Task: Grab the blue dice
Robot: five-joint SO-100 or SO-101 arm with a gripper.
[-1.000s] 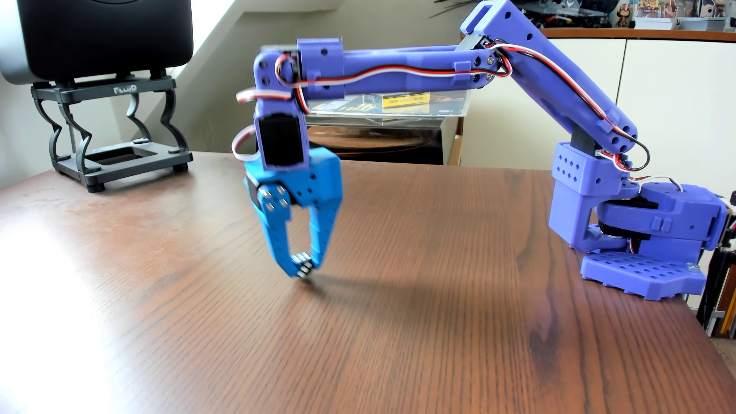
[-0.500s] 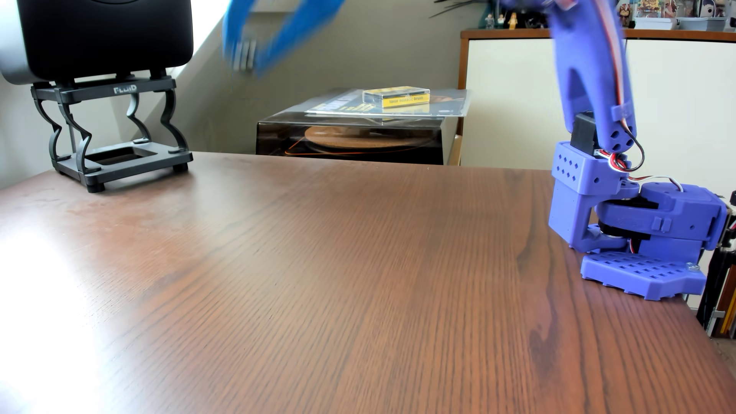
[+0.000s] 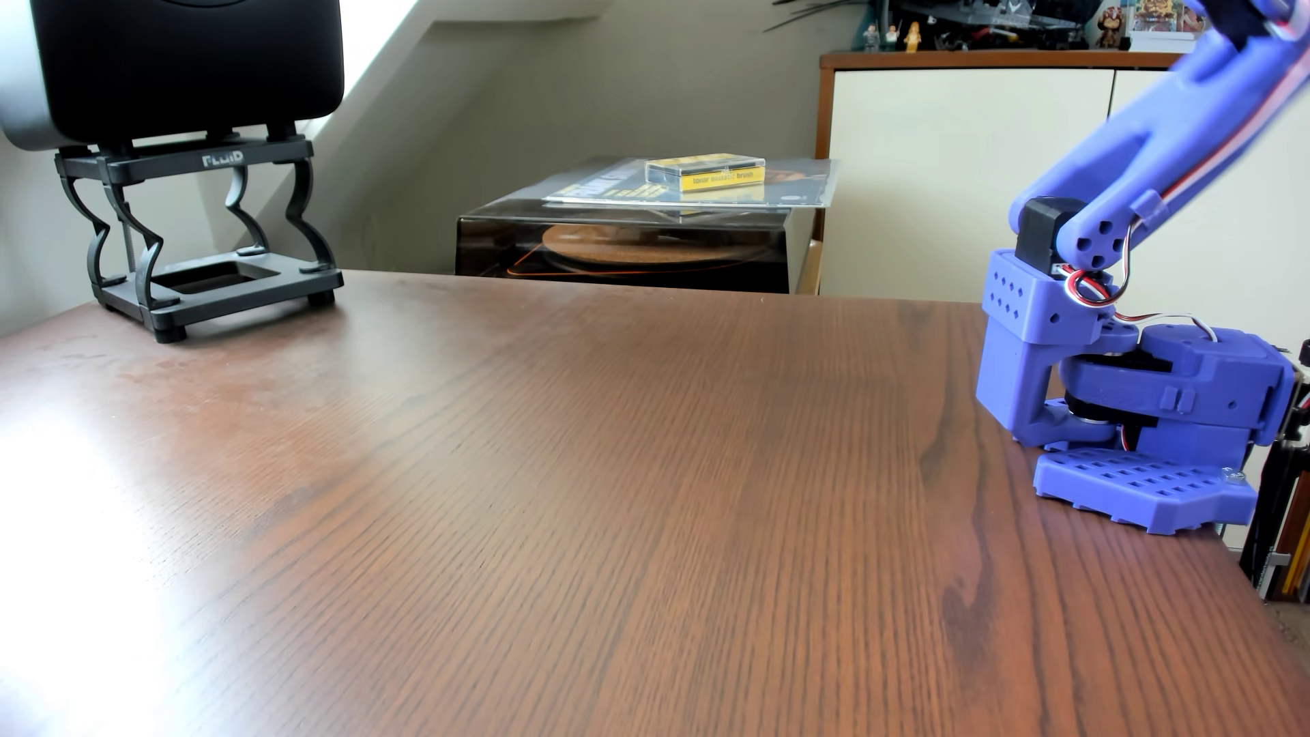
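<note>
Nowhere in the other view can the blue dice be found: no small dark cube shows on the wood, and nothing of that size shows elsewhere. The gripper is out of the picture too, so whether its fingers are apart or closed, and whether they hold anything, cannot be told.

What does show of the robot is the purple base [image 3: 1141, 489], clamped at the right edge of the surface [image 3: 567, 496], and the lower arm link [image 3: 1162, 142] leaning up and to the right until it leaves the picture at the top corner. The link looks smeared, which suggests fast motion.

My judgement of the risks follows from that. If the dice is pinched between the fingertips out of sight, a quick swing on so small and rounded a thing could shake it loose; it would then drop from a height, bounce on the hard wood and possibly roll off an edge. If it is not held, the grab has failed and the cube lies somewhere the camera does not reach.

Farther off, a black speaker stand [image 3: 198, 241] sits at the far left corner, well apart from the arm, and a clear-lidded turntable [image 3: 624, 248] stands behind the surface.
</note>
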